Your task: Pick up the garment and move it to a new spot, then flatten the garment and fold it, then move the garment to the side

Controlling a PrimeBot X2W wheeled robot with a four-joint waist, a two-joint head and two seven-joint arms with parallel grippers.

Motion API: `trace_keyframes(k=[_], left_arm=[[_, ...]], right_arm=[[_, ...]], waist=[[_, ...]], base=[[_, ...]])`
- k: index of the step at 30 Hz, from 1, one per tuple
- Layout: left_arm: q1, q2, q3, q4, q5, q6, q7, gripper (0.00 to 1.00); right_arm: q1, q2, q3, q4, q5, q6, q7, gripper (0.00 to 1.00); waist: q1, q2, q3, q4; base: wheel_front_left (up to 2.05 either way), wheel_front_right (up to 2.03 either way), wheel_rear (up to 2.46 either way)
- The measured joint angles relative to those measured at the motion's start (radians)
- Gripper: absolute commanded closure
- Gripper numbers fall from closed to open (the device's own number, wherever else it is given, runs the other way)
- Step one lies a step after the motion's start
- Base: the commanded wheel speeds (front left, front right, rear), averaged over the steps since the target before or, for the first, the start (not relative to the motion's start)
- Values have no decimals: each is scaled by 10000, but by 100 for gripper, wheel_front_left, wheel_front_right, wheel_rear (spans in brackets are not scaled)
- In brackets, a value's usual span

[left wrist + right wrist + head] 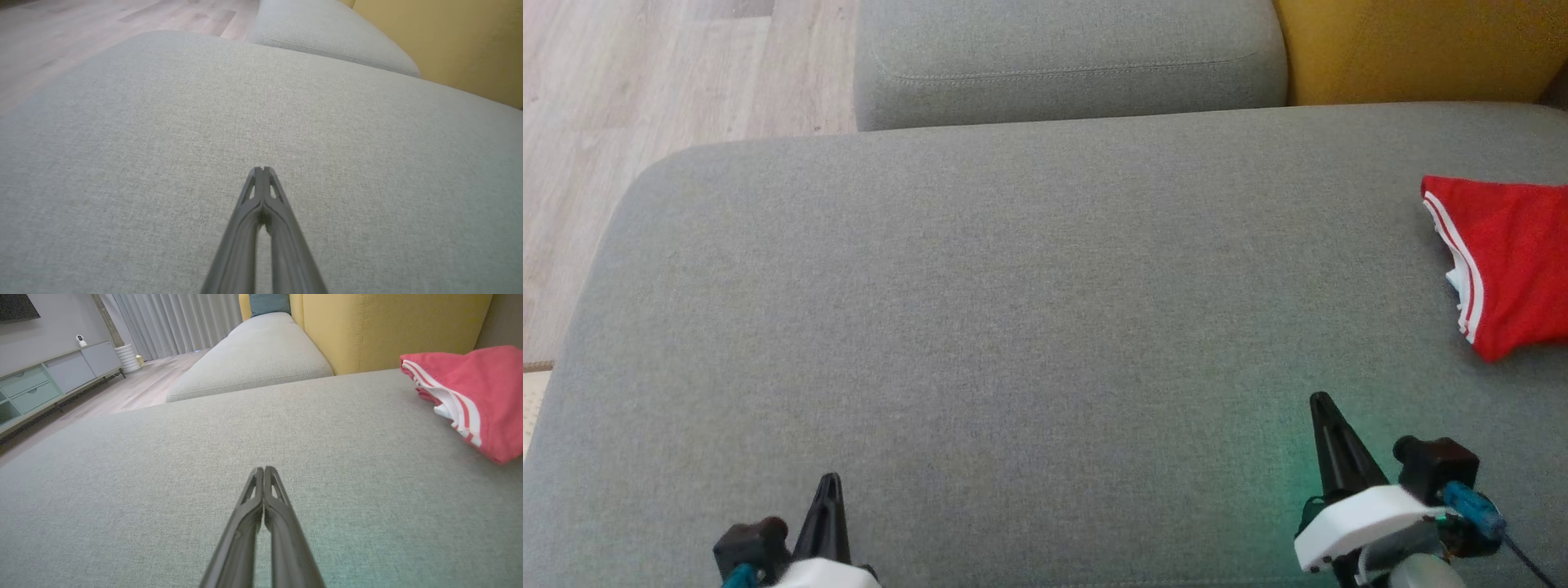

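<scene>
The garment (1507,261) is red with white stripes along one edge. It lies folded at the far right of the grey sofa cushion (1013,310), partly cut off by the head view's right edge. In the right wrist view the garment (474,392) sits up and to the right of the fingers. My right gripper (1319,400) hovers low at the lower right, well short of the garment, shut with nothing in it. Its tips (263,469) meet. My left gripper (829,480) is at the lower left, also shut and empty, tips together (261,169).
A second grey cushion (1070,57) lies behind the main one, with a yellow backrest (1413,49) at the back right. Wooden floor (645,82) runs along the left. A low cabinet (49,379) and curtains (175,322) stand far off across the room.
</scene>
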Motion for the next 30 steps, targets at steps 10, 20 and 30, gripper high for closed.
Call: trace_keyframes(k=[10, 20, 30], left_arm=[[-58, 8, 56, -19, -1005, -174, 182, 100], [-292, 23, 313, -29, -2111, -366, 437, 100], [-372, 31, 401, -25, -3206, -623, 656, 100]], right_arm=[[-110, 2, -107, -127, 1039, 0, 192, 100], [-114, 4, -295, -207, 2205, 0, 437, 100], [-118, 4, -428, -314, 3344, 0, 673, 100]], waist=[[0, 0, 9, 11], [0, 0, 17, 24], [0, 0, 27, 36]], base=[[0, 0, 0], [0, 0, 0], [0, 0, 0]])
